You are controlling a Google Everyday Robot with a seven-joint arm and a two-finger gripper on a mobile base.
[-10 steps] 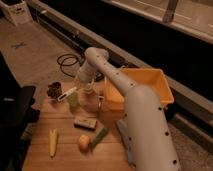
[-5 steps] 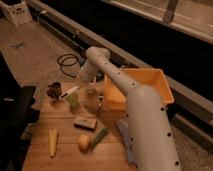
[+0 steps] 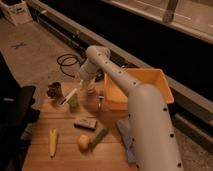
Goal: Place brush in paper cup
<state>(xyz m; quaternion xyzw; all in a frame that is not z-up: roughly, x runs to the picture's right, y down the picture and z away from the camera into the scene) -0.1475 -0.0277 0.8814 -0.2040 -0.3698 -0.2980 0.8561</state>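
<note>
The gripper [image 3: 88, 89] stays just beside the cup [image 3: 74, 103], its grip state indeterminable, while the brush [image 3: 68, 95] remains leaning in that cup, so placement appears complete.

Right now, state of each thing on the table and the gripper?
gripper: low over the table's far end, just right of the cup.
brush: tilted, leaning out of the cup.
cup: upright on the table.
bin: upright on the table's far right, inside not visible.
corn: lying flat, near left.
round fruit: resting on the table beside a green vegetable.
</note>
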